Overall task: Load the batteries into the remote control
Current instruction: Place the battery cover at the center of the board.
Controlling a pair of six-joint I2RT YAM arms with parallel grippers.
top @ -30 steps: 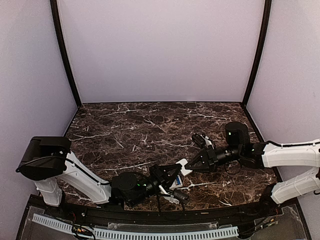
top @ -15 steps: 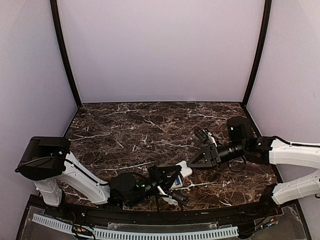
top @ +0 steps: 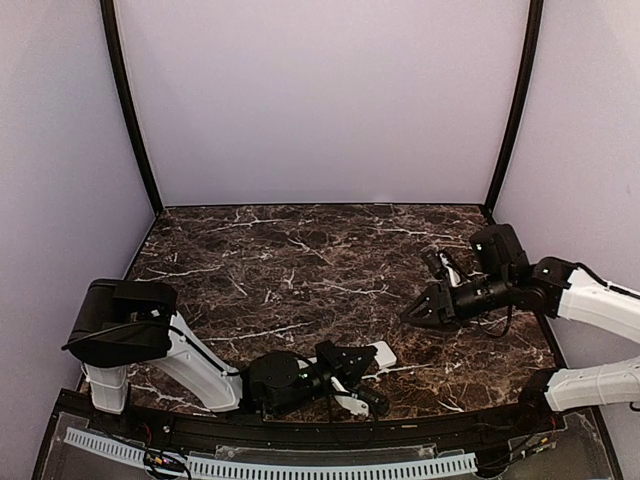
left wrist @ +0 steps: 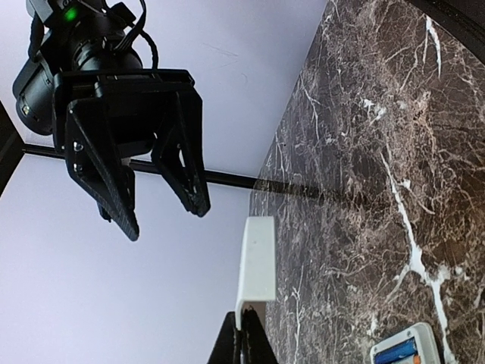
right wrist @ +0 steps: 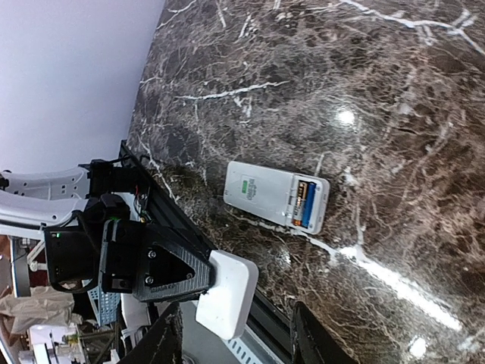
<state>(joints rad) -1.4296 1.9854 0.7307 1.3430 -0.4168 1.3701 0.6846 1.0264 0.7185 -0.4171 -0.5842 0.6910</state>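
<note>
The remote control (right wrist: 265,193) lies flat on the table (top: 300,250), near its front edge and about midway across. The batteries (right wrist: 305,203) sit side by side in the open compartment at one end of the remote control. Near it, raised off the table, a flat panel (left wrist: 256,262) is pinched by one end in the left gripper (left wrist: 244,345). The right gripper (left wrist: 167,216) hangs above the table's right part, well apart from the panel, jaws spread with nothing between them

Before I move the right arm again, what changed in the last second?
The right end effector let go of the white cover, opened and pulled back to the right. The left end effector stayed shut on the cover, shifting it slightly right.
</note>
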